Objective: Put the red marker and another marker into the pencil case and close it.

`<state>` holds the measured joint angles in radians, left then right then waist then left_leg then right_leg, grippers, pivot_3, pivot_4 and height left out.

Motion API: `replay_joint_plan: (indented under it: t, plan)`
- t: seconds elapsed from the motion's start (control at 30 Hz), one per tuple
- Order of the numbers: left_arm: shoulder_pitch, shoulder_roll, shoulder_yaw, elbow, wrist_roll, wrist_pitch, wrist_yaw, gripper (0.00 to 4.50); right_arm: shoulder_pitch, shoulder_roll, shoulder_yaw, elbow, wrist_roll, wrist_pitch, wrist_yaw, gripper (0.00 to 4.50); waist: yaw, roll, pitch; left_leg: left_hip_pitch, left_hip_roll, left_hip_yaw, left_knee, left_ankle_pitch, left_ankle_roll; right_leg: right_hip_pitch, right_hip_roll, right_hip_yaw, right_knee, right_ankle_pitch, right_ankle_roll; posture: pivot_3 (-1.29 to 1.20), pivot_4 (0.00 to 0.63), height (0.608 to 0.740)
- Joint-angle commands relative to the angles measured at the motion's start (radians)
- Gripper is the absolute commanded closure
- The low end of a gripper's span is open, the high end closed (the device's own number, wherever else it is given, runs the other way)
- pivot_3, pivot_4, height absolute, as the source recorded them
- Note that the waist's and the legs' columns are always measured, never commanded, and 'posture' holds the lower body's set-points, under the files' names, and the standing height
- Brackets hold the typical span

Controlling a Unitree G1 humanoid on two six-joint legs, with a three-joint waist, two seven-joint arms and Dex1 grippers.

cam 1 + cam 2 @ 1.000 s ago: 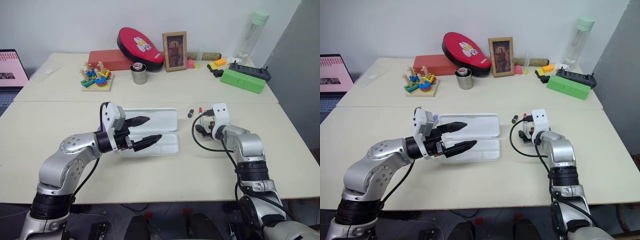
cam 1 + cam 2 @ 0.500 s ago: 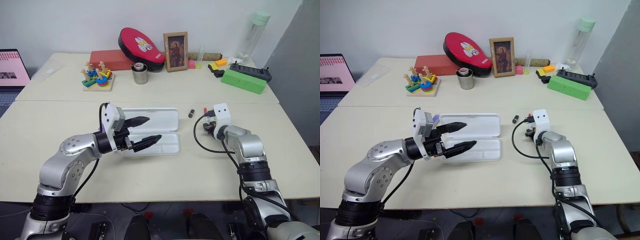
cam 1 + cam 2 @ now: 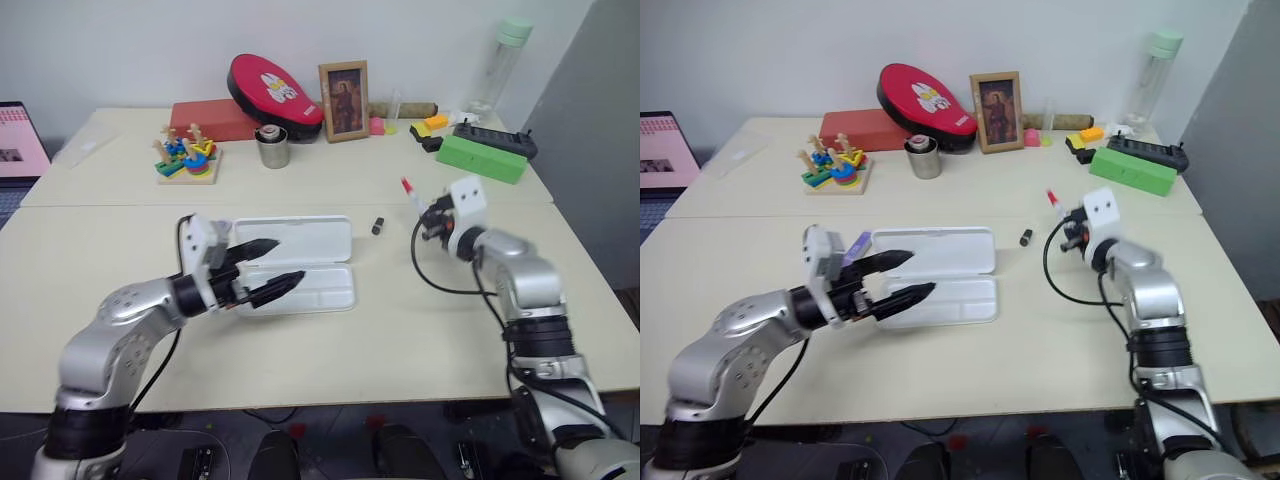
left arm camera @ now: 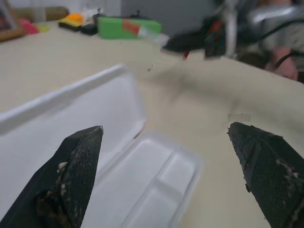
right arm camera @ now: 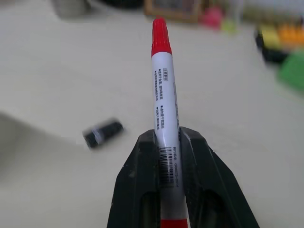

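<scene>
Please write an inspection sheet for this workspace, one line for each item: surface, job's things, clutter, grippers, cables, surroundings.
Surface: pale table, seam across the middle.
Job's things: pencil case lies open, tray bare; red marker is held above the table; purple highlighter lies beside the case's left end.
Clutter: small black object right of the case; red pouch, picture frame, metal cup, stacking toy, green box, bottle along the far edge.
Grippers: left gripper open, over the case; right gripper shut on the red marker.
Cables: black cable loops under the right wrist.
Surroundings: white wall; laptop at far left.
</scene>
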<state>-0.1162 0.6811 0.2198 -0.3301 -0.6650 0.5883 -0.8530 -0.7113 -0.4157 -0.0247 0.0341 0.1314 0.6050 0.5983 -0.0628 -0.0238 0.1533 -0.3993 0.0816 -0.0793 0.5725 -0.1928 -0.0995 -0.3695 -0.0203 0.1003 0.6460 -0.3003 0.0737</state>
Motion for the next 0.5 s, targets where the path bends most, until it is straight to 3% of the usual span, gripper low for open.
replay_joint_plan:
  t: [0.03,0.17,0.3,0.5]
  plan:
    - [0.130,0.041,0.122,-0.091,-0.031,0.010,-0.002,0.00,-0.052,-0.026,0.118,-0.143,0.102,-0.057,0.243,4.22,-0.008,-0.001,0.000,0.000,0.000,0.000,0.000,0.000,0.000,0.000,0.000,0.000,0.000,0.000,0.000,0.00,0.150,0.740]
    - [0.239,0.053,0.189,-0.109,-0.021,-0.001,0.006,0.00,-0.075,-0.034,0.262,-0.143,0.070,-0.098,0.345,4.22,-0.003,-0.002,-0.001,0.000,0.000,0.000,0.001,0.000,0.000,0.001,0.000,0.000,0.000,0.000,-0.001,0.00,0.150,0.740]
    - [0.337,0.057,0.294,-0.126,-0.028,-0.002,0.015,0.00,-0.125,0.011,0.505,0.004,-0.109,-0.253,0.396,4.22,0.004,-0.003,-0.001,0.001,0.000,0.001,0.002,0.000,0.000,-0.003,-0.001,0.000,-0.001,-0.001,-0.001,0.00,0.150,0.740]
    - [0.388,0.057,0.358,-0.158,-0.043,0.007,0.025,0.00,-0.189,0.121,0.593,0.263,-0.203,-0.416,0.394,4.22,0.015,-0.004,-0.001,0.001,0.000,0.001,0.003,0.001,-0.001,-0.004,-0.001,0.000,0.000,0.000,0.000,0.00,0.150,0.740]
